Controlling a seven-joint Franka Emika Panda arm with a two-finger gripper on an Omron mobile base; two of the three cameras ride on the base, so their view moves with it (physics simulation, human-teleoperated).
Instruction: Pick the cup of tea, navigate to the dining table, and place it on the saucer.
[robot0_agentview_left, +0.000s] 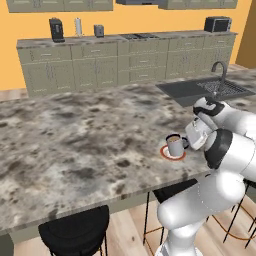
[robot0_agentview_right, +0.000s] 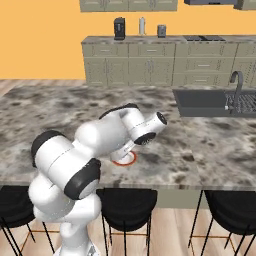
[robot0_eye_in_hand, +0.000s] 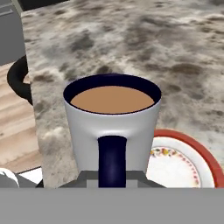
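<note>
An orange wall (robot0_agentview_left: 30, 27) closes the far side of the room, with beige-grey upper cabinets (robot0_agentview_left: 60, 5) along its top edge. Below it runs a row of beige base cabinets (robot0_agentview_left: 125, 62) under a mottled stone counter. On that counter stand a dark coffee machine (robot0_agentview_left: 56, 30), a pale upright canister (robot0_agentview_left: 78, 26), a small grey appliance (robot0_agentview_left: 99, 31), a cooktop (robot0_agentview_left: 140, 36) and a dark toaster oven (robot0_agentview_left: 217, 24). A dark sink (robot0_agentview_right: 210, 102) with a curved grey faucet (robot0_agentview_right: 236, 80) is sunk into the nearer granite top. Black round stools (robot0_agentview_right: 126, 202) on thin legs stand on the light wooden floor (robot0_agentview_right: 172, 235).
</note>
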